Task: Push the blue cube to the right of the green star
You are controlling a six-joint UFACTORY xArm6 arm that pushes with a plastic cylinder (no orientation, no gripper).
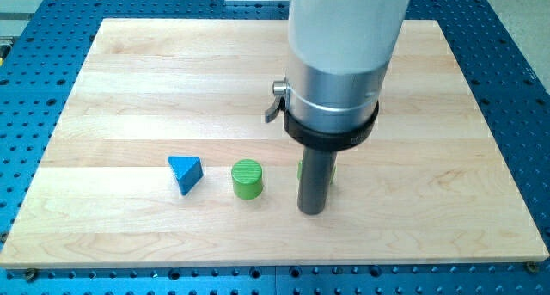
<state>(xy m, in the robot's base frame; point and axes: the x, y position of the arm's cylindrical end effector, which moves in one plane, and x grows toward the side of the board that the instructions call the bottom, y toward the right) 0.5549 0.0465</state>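
My tip (311, 211) rests on the wooden board (129, 89), right of the view's centre and toward the bottom. A green block (299, 170) sits right behind the rod. Only thin green slivers show on either side of it, so I cannot tell its shape. No blue cube is in sight; the wide arm body (344, 54) hides part of the board's middle and top. A green cylinder (247, 178) stands just left of the tip. A blue triangular block (185, 173) lies further left.
The board lies on a blue perforated table (26, 114). A small grey lever (275, 101) sticks out from the arm's left side above the board.
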